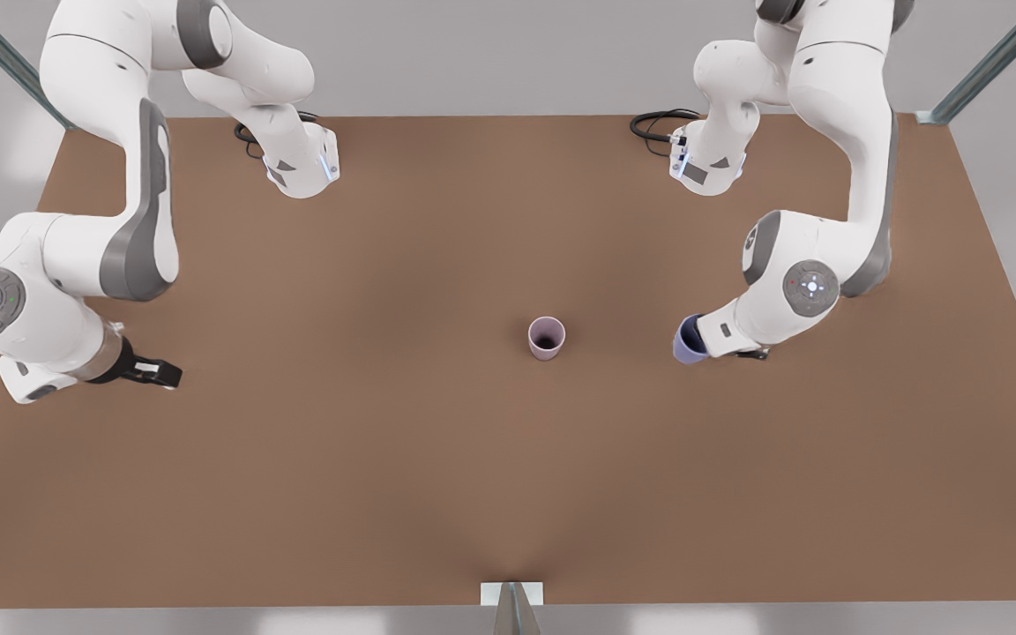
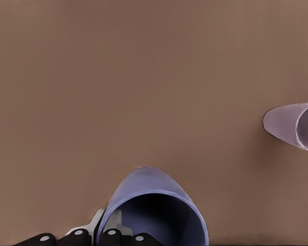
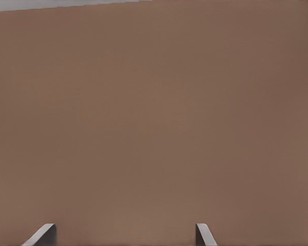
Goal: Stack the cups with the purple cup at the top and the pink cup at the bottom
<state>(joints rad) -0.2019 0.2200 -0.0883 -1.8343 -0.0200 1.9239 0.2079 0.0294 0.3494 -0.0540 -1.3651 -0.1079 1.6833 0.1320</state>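
The pink cup [image 1: 547, 338] stands upright on the brown tabletop [image 1: 384, 441], a little to the front view's right of centre, mouth open upward, nothing touching it. In the left wrist view you see the same pink cup [image 2: 293, 126] well apart from the held cup.

The purple cup [image 1: 689, 340] sits farther to the front view's right, about upright, with its mouth open upward. Your left gripper [image 1: 709, 342] has its jaws clamped on this cup; the left wrist view shows the purple cup [image 2: 153, 207] close up, with one dark finger inside the rim and the rest outside the wall.

Your right gripper [image 1: 164, 373] waits near the front view's left edge of the tabletop, low over it. The right wrist view shows its jaws apart, fingertips [image 3: 41, 234] over bare tabletop.
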